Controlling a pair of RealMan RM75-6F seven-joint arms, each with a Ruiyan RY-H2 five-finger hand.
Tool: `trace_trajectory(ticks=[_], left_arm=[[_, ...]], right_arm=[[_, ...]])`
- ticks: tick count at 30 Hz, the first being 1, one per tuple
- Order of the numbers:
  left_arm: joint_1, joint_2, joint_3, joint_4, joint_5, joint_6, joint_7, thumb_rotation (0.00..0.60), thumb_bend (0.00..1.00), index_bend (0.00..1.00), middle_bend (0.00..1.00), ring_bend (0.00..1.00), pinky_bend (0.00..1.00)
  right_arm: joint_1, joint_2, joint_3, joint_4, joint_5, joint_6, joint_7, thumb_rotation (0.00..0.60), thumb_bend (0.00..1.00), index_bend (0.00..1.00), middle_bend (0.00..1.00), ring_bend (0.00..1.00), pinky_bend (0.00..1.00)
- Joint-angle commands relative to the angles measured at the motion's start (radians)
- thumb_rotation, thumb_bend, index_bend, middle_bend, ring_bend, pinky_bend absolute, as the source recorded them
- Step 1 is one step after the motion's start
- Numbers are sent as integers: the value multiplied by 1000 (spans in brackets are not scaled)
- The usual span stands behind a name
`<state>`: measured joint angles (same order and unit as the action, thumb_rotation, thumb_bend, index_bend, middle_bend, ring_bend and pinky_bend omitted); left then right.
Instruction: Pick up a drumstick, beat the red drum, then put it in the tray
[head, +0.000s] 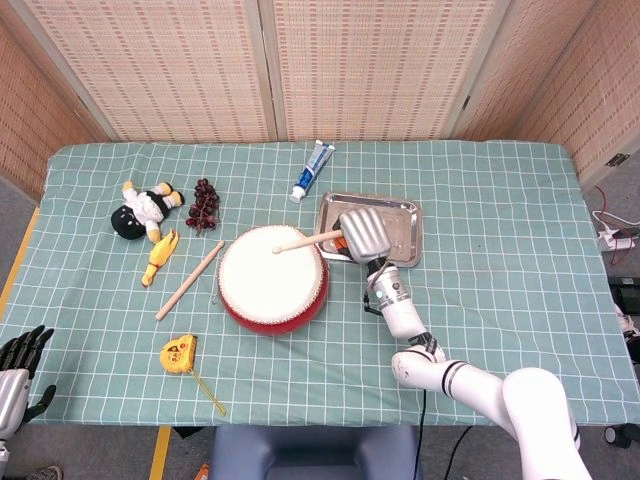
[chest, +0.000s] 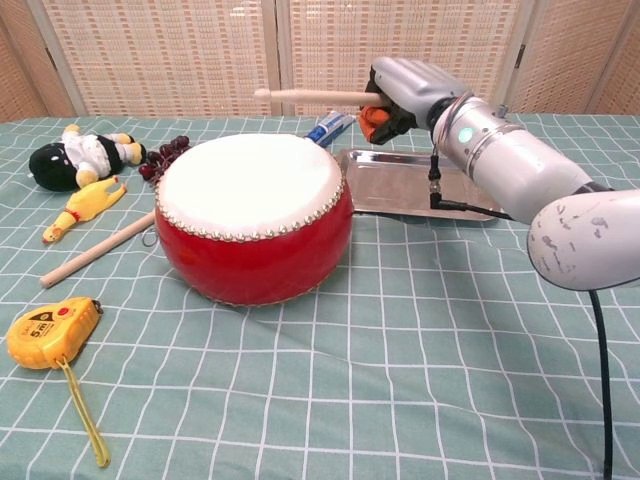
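The red drum (head: 272, 279) (chest: 254, 216) with its white skin stands mid-table. My right hand (head: 364, 234) (chest: 405, 92) grips a wooden drumstick (head: 308, 240) (chest: 312, 96) at the drum's right edge. The stick is held level above the skin, its tip clear of the drum. A second drumstick (head: 189, 280) (chest: 96, 249) lies on the cloth left of the drum. The metal tray (head: 402, 222) (chest: 410, 185) sits beneath my right hand. My left hand (head: 20, 365) hangs at the lower left corner of the head view, off the table, fingers apart and holding nothing.
A yellow tape measure (head: 179, 354) (chest: 50, 329) lies in front of the drum's left side. A plush doll (head: 145, 207) (chest: 76, 157), a rubber chicken (head: 159, 258) (chest: 82, 207), dark grapes (head: 205, 204) and a toothpaste tube (head: 312, 171) lie behind and to the left.
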<state>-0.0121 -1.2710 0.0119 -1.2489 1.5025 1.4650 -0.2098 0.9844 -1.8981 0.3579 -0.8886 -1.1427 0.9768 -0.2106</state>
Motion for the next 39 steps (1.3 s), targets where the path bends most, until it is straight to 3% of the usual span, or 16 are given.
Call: trace_trajectory(ticks=[1, 5, 13, 22, 29, 34, 39], left_arm=[[0, -1, 0, 1, -1, -1, -1, 600, 317, 35, 12, 0, 18], [1, -1, 1, 4, -2, -3, -2, 600, 317, 35, 12, 0, 18], [2, 0, 1, 7, 0, 1, -5, 600, 317, 35, 12, 0, 18], [0, 3, 2, -7, 6, 3, 7, 600, 317, 35, 12, 0, 17], [1, 17, 2, -31, 2, 1, 32, 600, 318, 35, 12, 0, 18], [0, 24, 4, -51, 0, -4, 52, 600, 317, 35, 12, 0, 17], [0, 30, 3, -65, -6, -7, 66, 600, 316, 35, 12, 0, 18]], right_arm=[[20, -5, -61, 33, -5, -33, -256, 600, 715, 1000, 1000, 1000, 1000], [18, -17, -51, 35, 14, -23, -299, 600, 711, 1000, 1000, 1000, 1000], [-24, -20, 75, -13, 30, 85, 22, 600, 708, 1000, 1000, 1000, 1000], [-83, 29, 121, -13, 191, -74, 98, 600, 664, 1000, 1000, 1000, 1000], [-71, -22, 77, 173, 231, -226, 114, 600, 590, 1000, 1000, 1000, 1000], [-28, -69, 77, 297, 225, -300, 147, 600, 539, 1000, 1000, 998, 1000], [23, -105, 87, 401, 219, -376, 179, 600, 485, 952, 928, 883, 963]])
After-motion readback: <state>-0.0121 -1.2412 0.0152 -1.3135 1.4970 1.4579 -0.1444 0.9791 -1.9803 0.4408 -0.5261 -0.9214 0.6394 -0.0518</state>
